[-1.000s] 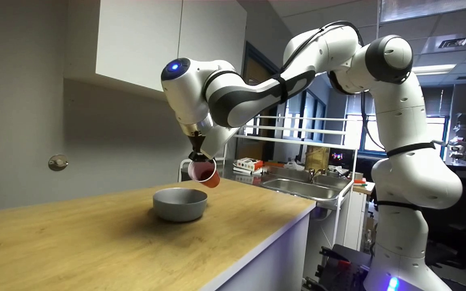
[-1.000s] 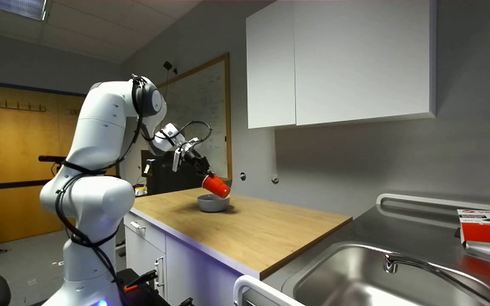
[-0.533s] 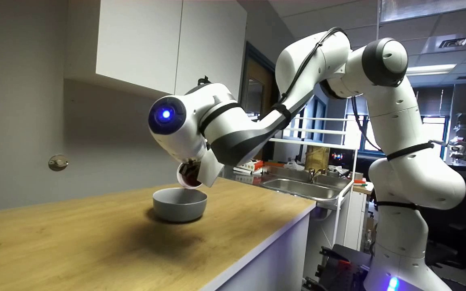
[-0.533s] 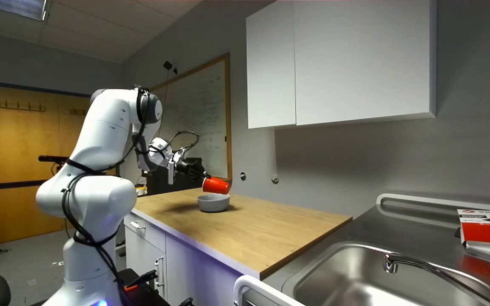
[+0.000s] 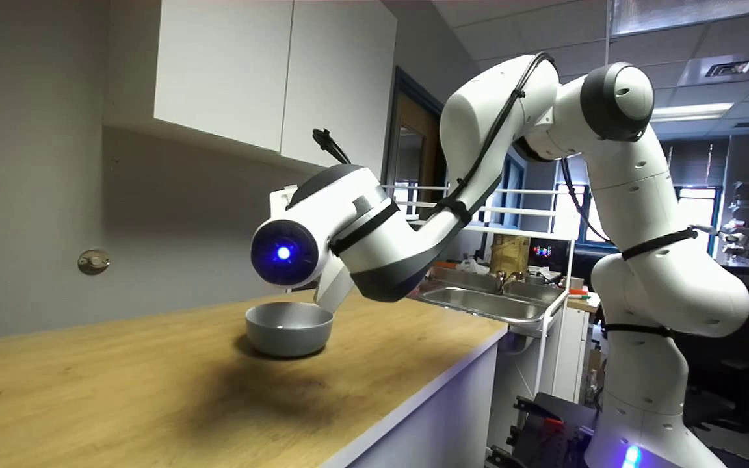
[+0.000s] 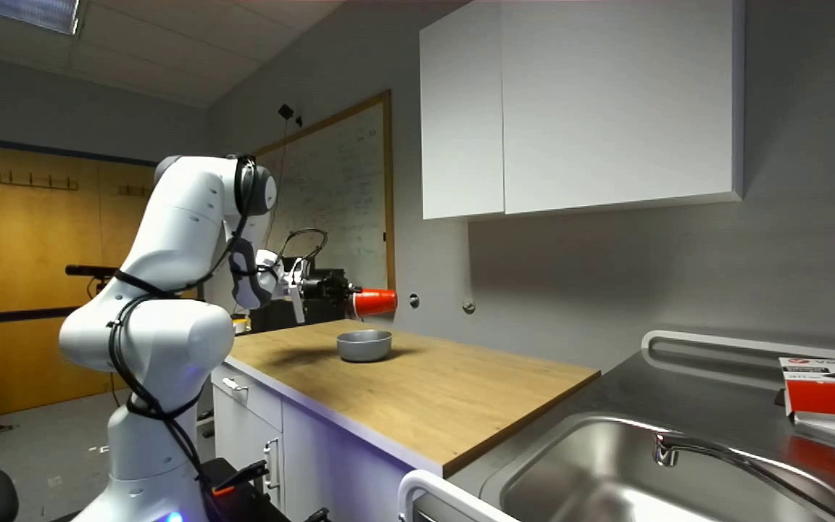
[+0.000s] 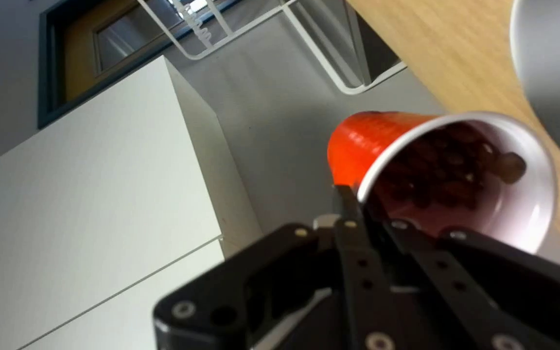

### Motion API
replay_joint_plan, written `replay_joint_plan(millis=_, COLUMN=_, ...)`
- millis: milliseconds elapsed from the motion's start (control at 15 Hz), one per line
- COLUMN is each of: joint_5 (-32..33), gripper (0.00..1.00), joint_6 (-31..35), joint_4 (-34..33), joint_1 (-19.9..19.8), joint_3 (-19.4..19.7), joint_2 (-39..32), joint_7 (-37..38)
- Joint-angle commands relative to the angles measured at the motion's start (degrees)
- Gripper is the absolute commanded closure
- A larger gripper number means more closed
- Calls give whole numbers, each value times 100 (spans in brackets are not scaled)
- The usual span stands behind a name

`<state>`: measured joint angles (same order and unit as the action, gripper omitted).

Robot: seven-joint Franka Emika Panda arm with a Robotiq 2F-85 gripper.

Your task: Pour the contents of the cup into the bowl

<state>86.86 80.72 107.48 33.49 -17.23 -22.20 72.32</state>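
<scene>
My gripper is shut on the rim wall of the red cup, one finger outside and one inside. In an exterior view the cup lies nearly horizontal in the air above the bowl, base pointing away from the gripper. Dark reddish-brown pieces are inside the cup, with one near the white rim. The grey bowl stands on the wooden counter; it also shows in an exterior view and at the right of the wrist view. In that exterior view the wrist hides the cup and the fingers.
A white wall cabinet hangs above the wooden counter; it is also large in the wrist view. A sink with a faucet and a red-white box are beside the counter. A white rack stands by the sink.
The wrist has lowered and rotated. The cup has tipped from a slant with its base low to nearly horizontal and risen slightly. The bowl has not moved.
</scene>
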Motion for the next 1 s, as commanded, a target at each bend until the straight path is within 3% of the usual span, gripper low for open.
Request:
replay_joint_plan(millis=0, joint_5=491, gripper=99, joint_6=-324, joint_4=103, joint_1=-28, joint_3=-94, joint_2=-6, joint_7=357)
replay_joint_plan(millis=933, joint_5=1573, gripper=99, joint_6=-639, joint_4=265, joint_1=-110, joint_3=-184, joint_2=-81, joint_7=778)
